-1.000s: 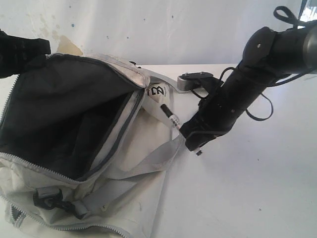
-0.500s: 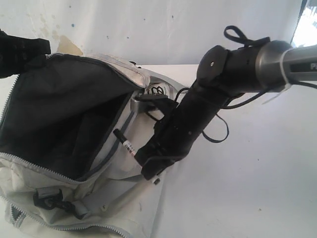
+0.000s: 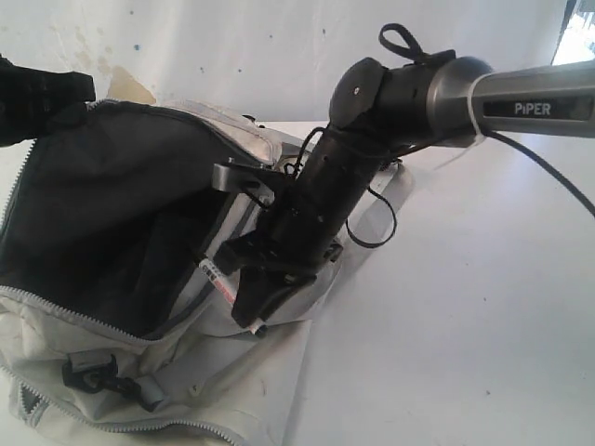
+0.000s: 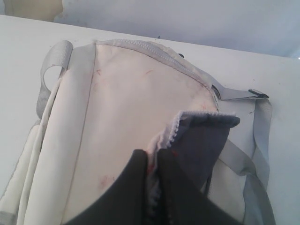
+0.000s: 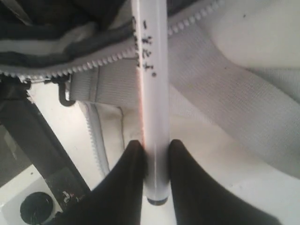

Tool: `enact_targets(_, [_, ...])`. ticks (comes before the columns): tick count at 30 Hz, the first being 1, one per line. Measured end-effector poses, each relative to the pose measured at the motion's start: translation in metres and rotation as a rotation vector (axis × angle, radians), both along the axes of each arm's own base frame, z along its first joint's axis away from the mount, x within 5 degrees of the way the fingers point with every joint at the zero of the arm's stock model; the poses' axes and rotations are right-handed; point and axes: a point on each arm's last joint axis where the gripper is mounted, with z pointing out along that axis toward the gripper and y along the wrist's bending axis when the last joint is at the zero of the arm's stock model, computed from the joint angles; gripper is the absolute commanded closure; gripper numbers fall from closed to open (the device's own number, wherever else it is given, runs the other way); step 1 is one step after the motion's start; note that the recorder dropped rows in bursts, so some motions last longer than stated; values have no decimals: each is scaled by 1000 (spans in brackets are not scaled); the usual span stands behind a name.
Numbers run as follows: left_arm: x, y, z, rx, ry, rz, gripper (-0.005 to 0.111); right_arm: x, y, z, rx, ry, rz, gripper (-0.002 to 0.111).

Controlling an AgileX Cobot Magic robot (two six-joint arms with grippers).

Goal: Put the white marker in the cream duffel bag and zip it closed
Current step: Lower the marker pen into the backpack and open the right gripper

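Look, the right pincer pinches the marker by its tail, barrel running straight out from the jaws, across the zipper edge of the bag into its dark mouth. The left pincer, clamped on that rim, props it open.

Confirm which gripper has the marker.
The right gripper, clamped on the barrel of the white marker near its end. The left gripper pinches the zipper edge of the cream duffel bag instead.
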Motion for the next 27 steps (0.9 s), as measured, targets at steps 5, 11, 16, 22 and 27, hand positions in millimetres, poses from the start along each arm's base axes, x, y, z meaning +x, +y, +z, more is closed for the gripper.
enact_targets(5, [0,0,0,0,-2,1,107,11,10,9,63,-24,-134,108])
enact_targets(11, [0,0,0,0,-4,3,107,26,22,6,134,-9,-265,108])
enact_targets(16, [0,0,0,0,-4,3,107,29,33,-7,199,101,-338,108])
enact_targets(22, [0,0,0,0,-4,3,107,40,43,-19,282,172,-475,108])
enact_targets(27, [0,0,0,0,-4,3,107,54,45,-33,298,119,-604,108])
